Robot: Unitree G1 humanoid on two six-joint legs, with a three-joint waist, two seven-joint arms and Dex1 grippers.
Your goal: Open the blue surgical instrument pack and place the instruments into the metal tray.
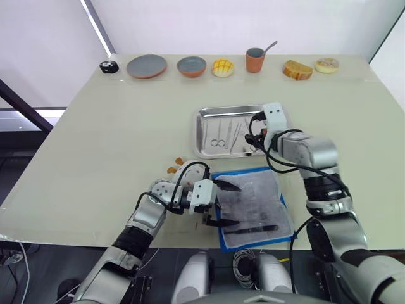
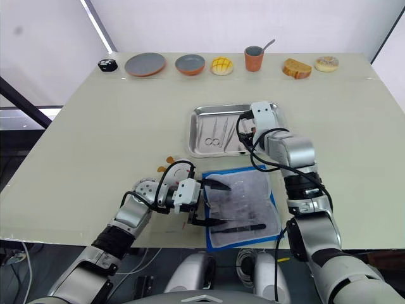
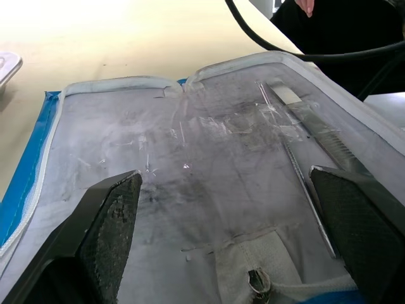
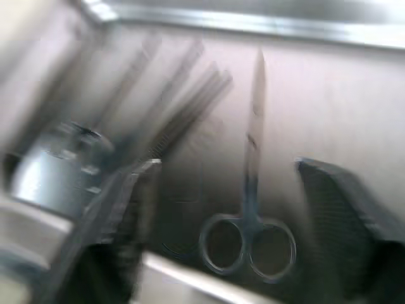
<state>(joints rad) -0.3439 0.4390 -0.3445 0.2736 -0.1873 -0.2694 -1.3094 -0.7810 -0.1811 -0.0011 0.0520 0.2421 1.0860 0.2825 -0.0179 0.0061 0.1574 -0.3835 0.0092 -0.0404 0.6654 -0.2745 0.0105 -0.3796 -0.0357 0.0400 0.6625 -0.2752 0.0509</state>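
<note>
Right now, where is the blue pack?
The blue pack lies opened flat at the table's near edge, just in front of the metal tray, with the left gripper at its left edge.

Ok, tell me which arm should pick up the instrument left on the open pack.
Left, most likely. The left gripper hovers open over the opened blue surgical instrument pack, just beside the last dark instrument near its front edge. The right gripper is open over the metal tray, above scissors already placed.
</note>
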